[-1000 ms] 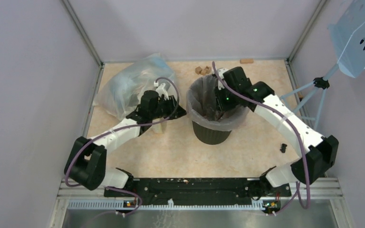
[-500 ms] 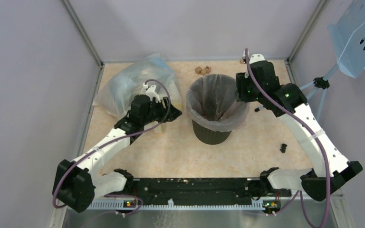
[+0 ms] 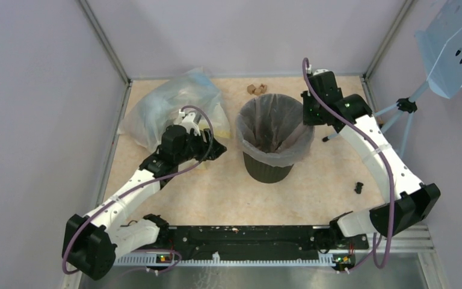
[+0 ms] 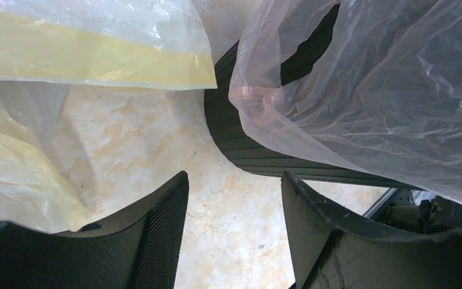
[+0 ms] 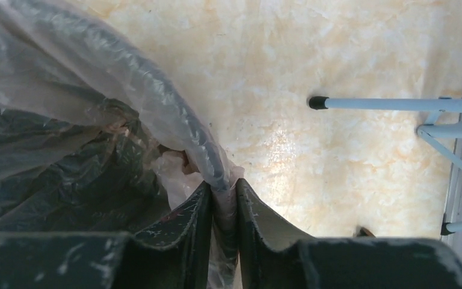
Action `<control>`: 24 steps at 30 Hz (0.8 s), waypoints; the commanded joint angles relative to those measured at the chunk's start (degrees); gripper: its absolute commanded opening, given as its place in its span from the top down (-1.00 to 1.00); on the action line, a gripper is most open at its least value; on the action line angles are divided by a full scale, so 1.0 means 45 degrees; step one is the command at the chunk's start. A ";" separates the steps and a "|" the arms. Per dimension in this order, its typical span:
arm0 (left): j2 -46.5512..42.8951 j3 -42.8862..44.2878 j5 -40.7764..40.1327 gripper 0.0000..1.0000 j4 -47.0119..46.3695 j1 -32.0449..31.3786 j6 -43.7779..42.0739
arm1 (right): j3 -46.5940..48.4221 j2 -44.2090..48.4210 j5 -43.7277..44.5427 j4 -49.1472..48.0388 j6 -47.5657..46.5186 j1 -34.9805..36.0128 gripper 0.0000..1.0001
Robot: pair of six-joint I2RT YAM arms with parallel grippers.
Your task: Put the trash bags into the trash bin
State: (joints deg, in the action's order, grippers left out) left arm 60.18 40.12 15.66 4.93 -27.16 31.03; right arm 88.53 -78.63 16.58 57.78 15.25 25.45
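Observation:
The black ribbed trash bin (image 3: 268, 170) stands mid-table, and a pale pink see-through trash bag (image 3: 275, 123) lines it and folds over its rim. My right gripper (image 3: 308, 118) sits at the bin's right rim. In the right wrist view its fingers (image 5: 222, 184) are shut on the bag film (image 5: 66, 72) where it wraps over the rim. My left gripper (image 3: 219, 148) hovers just left of the bin. It is open, with bare floor between its fingers (image 4: 234, 176). The bin wall (image 4: 246, 150) and the bag's overhang (image 4: 385, 90) lie ahead of it.
A big clear bag with a yellow band along its open edge lies at the back left, close beside my left wrist (image 4: 96, 54). Small brown bits (image 3: 256, 88) lie behind the bin. A pale blue stand (image 3: 451, 48) with thin legs (image 5: 397, 103) occupies the right side. A small black piece (image 3: 359, 187) lies near the right arm.
My right gripper came up out of the bin, moved to its right rim and closed on the bag film there. My left gripper opened and drew back slightly towards the near left.

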 commanded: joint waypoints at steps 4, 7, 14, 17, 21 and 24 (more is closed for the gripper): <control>-0.0544 0.0530 -0.0272 -0.28 0.0623 -0.0001 -0.0826 | 0.1188 -0.1552 -0.0692 -0.1391 0.0310 -0.0802 0.86; -0.0617 0.0636 -0.0602 -0.29 0.0699 0.0006 -0.1097 | 0.1856 -0.2297 -0.0602 -0.1767 0.0381 -0.1007 1.00; -0.0449 0.0770 -0.0847 -0.30 0.0797 0.0013 -0.1269 | 0.4234 -0.4414 0.0062 -0.2214 0.0091 -0.1481 1.00; -0.0360 0.0806 -0.0898 -0.30 0.0788 0.0003 -0.1279 | 0.5489 -0.5394 0.0104 -0.2151 0.0004 -0.1874 1.00; -0.0253 0.0877 -0.0872 -0.30 0.0779 0.0002 -0.1279 | 0.7073 -0.6520 -0.0010 -0.1804 -0.0281 -0.2128 0.89; -0.0234 0.0950 -0.0885 -0.30 0.0824 0.0016 -0.1308 | 0.7781 -0.6788 -0.0128 -0.1468 -0.0637 -0.2140 0.58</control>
State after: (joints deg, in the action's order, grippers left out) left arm 59.05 41.56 12.29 9.50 -27.16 26.13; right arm 117.62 -108.27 14.35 50.96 14.81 16.40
